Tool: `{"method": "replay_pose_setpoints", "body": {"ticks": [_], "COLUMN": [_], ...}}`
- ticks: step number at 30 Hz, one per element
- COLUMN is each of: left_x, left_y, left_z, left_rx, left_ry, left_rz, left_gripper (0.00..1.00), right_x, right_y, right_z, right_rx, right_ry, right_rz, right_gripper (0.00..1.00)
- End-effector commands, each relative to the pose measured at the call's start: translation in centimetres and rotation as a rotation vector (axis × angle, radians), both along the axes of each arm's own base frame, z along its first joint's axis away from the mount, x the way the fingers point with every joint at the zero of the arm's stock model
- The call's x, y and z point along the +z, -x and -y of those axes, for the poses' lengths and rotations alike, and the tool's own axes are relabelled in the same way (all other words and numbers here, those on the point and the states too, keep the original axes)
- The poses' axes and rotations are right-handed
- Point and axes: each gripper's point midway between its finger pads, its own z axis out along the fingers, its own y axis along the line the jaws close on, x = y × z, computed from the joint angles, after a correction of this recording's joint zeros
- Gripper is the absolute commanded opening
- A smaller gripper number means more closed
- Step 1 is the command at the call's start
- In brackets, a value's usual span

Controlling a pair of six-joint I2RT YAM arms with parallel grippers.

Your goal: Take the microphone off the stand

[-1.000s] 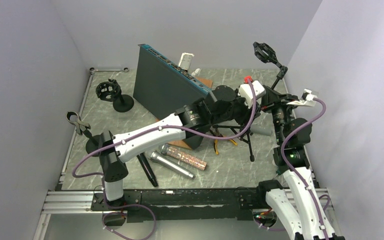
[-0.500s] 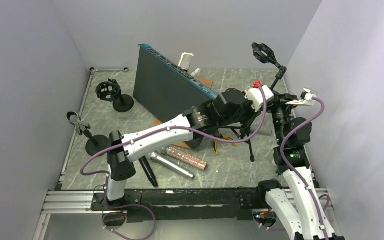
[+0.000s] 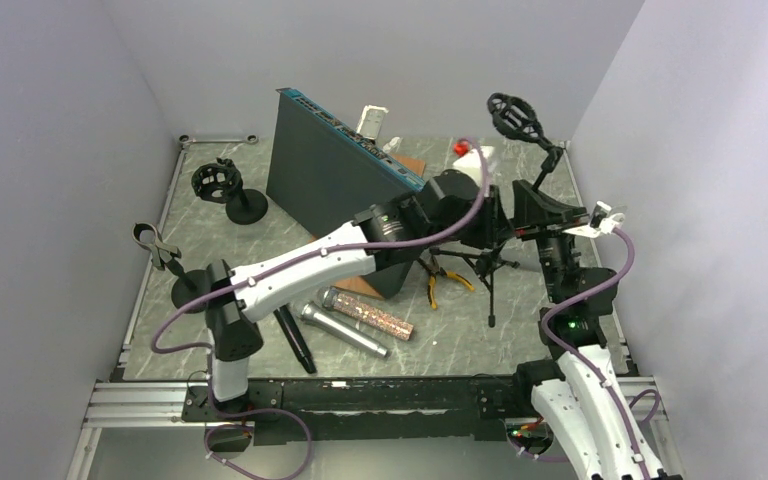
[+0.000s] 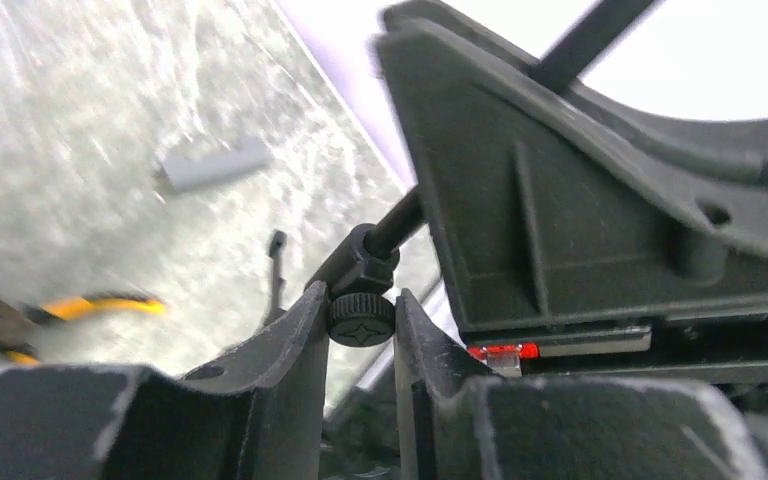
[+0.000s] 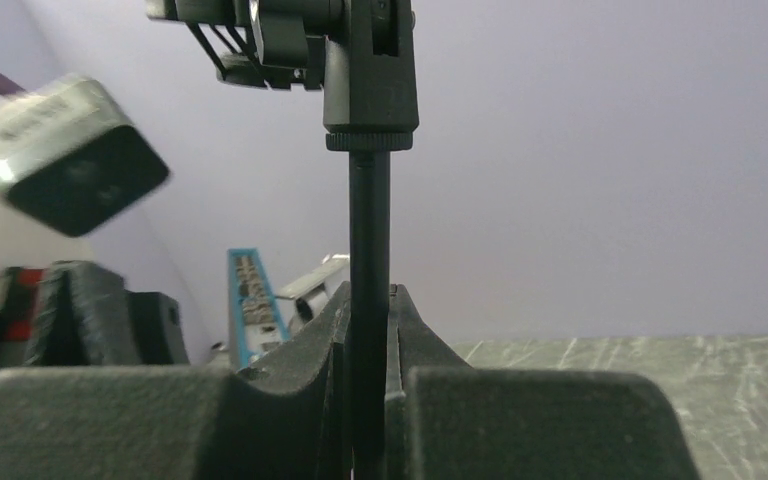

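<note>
The black tripod microphone stand point(image 3: 490, 268) stands at the right of the table, and its thin rod rises to a black shock mount point(image 3: 515, 115). I see no microphone in that mount. My left gripper point(image 3: 500, 225) is shut on the stand's knurled knob point(image 4: 361, 320), one finger on each side of it. My right gripper point(image 3: 535, 205) is shut on the stand's rod point(image 5: 370, 230), just below the mount's collar point(image 5: 371, 90). A silver microphone point(image 3: 345, 331), a glittery one point(image 3: 370, 312) and a black one point(image 3: 294, 340) lie on the table in front.
A tall dark panel point(image 3: 330, 175) stands behind the left arm. Two small desk stands sit at the left, one with a round mount point(image 3: 224, 186) and one with a clip point(image 3: 165, 255). Orange-handled pliers point(image 3: 440, 285) lie by the tripod's legs. The right wall is close.
The stand's top and mount have swung left. My left gripper has stayed nearly in place with its wrist turned. My right gripper has shifted left with the rod.
</note>
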Motion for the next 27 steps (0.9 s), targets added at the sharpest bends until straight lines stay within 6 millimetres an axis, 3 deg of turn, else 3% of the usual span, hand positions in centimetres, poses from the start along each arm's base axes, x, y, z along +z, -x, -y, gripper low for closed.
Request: {"method": "replay_pose_setpoints", "body": {"ticks": [1,4,8,11,17,21,26,27], "left_x": [8.3,9.2,9.9,10.4,9.7,9.7,9.2,9.3], "left_y": [-0.7,-1.2,-1.3,-1.2,0.0,1.3,1.7,1.7], "left_z": [-4.2,-5.4,-5.0,-4.9,-4.5,-4.2,-5.7,-6.1], "left_rx": [0.16,0.171,0.115,0.109,0.032,-0.066,-0.075,-0.074], "left_ry": [0.472,0.697,0.852,0.86,0.883,0.883,0.837,0.828], "left_rz": [-0.344,-0.477,-0.64,-0.654,-0.736,-0.715,-0.533,-0.487], "left_gripper": [0.0,0.0,0.0,0.0,0.01,0.4,0.91,0.95], "right_x": [3.1,3.0,2.8,2.6,2.2,1.7,1.4,1.3], "right_y": [2.2,2.4,2.4,2.4,2.5,1.9,1.8,1.8], "right_z": [-0.5,-0.6,-0.8,-0.8,-0.6,-0.1,0.4,0.5], "right_rx": [0.026,0.034,0.048,0.043,0.018,-0.021,-0.058,-0.067], "right_ry": [0.023,0.019,0.017,0.025,0.062,0.079,0.111,0.116], "right_rz": [0.166,0.169,0.169,0.169,0.167,0.133,0.115,0.112], "right_gripper": [0.0,0.0,0.0,0.0,0.0,0.0,0.0,0.0]}}
